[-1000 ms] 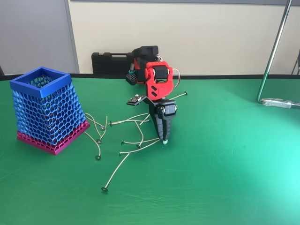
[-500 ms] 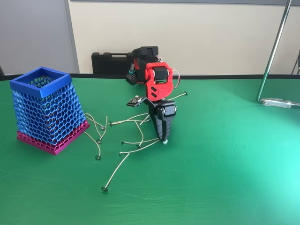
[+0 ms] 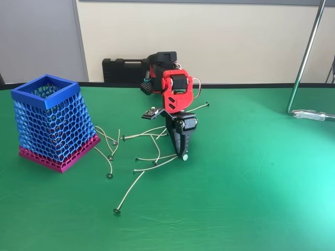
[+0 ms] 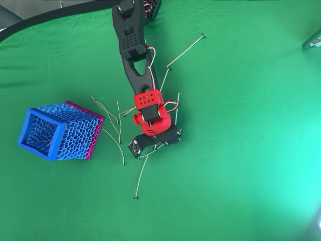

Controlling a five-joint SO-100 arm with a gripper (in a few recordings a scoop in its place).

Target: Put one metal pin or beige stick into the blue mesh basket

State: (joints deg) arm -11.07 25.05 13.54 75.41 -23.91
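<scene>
Beige stick [image 3: 157, 157] lies on bench [image 3: 251, 183] among other pins, its pale-head end under pincer [image 3: 184, 155], well right of blue mesh basket [image 3: 49, 123]. Thin, light, prob. springy & slippery; grip mid-shaft. Pincer tips look together at stick; grip status: can't tell.

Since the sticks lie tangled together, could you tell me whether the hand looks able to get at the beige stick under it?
Probably yes: the hand points down at a slant at the beige stick on the green table, and nothing lies over that end, though other sticks cross nearby.
</scene>
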